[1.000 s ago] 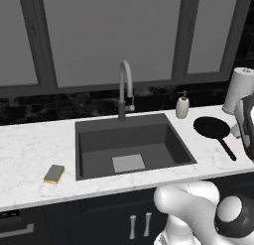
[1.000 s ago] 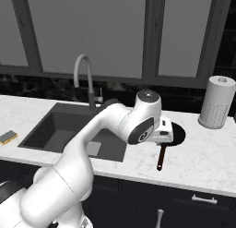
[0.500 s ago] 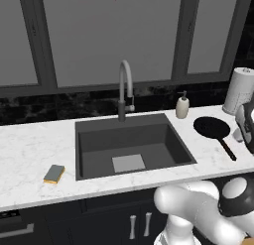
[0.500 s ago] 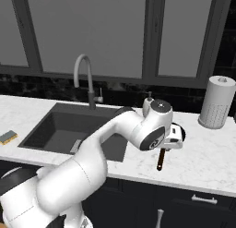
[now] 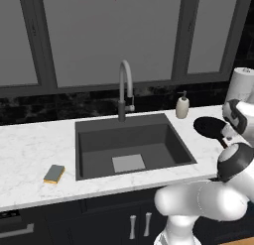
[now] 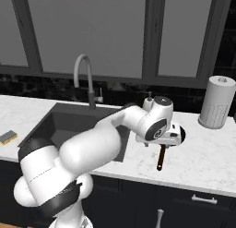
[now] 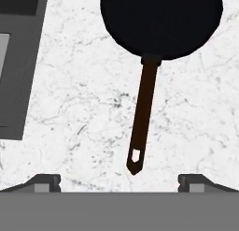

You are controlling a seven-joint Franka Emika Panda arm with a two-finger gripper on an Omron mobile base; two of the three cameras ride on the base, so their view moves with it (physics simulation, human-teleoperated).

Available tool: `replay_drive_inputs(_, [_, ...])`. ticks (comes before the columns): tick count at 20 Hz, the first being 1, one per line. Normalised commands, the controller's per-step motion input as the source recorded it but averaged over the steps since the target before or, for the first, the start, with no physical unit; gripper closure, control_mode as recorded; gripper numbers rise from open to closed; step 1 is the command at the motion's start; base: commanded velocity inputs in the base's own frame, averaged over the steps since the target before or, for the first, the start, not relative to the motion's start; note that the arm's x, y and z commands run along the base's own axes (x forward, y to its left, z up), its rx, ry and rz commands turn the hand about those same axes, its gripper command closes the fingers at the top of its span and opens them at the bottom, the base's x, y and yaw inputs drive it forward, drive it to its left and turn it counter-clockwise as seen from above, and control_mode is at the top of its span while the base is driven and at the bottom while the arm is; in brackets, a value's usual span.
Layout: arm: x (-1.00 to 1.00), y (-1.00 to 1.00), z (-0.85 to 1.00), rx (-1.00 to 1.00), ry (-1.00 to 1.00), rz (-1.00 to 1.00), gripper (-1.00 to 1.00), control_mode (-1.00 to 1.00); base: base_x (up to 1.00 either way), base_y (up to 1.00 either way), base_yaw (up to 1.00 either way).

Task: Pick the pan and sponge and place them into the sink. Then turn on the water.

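On the worktop (image 5: 30, 154) lie one pan (image 7: 158, 19) and one sponge (image 5: 54, 173). One sink (image 5: 131, 145) holds nothing. Claw (image 7: 119, 181) spread wide above the pan handle, released.

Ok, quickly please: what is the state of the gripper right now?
Gripper: open, holding nothing, above the slim reddish-brown handle of the round black frying pan.

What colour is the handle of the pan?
The handle is dark reddish-brown, clearest in the hand view.
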Motion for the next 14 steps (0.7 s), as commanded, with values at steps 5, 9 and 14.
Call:
replay_drive_inputs(5, [0.45, -0.16, -0.29, 0.05, 0.01, 0.00, -1.00, -1.00, 0.00, 0.00, 0.00])
replay_drive_inputs(9, [0.39, -0.16, -0.29, 0.05, 0.00, 0.00, -1.00, -1.00, 0.00, 0.00, 0.00])
replay_drive_inputs(14, [0.21, -0.14, -0.27, 0.03, 0.00, 0.00, -1.00, -1.00, 0.00, 0.00, 0.00])
